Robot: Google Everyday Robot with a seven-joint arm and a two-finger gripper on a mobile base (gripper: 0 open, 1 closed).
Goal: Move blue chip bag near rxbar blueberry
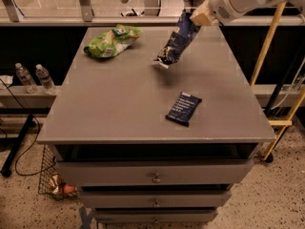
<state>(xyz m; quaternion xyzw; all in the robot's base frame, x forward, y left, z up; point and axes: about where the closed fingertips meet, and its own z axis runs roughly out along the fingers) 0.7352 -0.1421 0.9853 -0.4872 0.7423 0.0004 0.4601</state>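
Blue chip bag (177,41): hangs tilted over the rear centre of the table (109,104), top end up, lower crimped end just above the surface with a shadow under it.

Gripper (200,18): at the rear right, clamped on the bag's top end; that end is partly hidden by the fingers, and the arm is cut off by the top edge.

Rxbar blueberry (184,109): flat on the table, front right of centre, well apart from the bag, bare surface between them.

Green chip bag (112,41): rear left.

Drawers (155,173): three below the top, contents hidden.

Wire basket (47,175): on the floor at the left, contents unclear.

Water bottles (29,78): two, on the left ledge.
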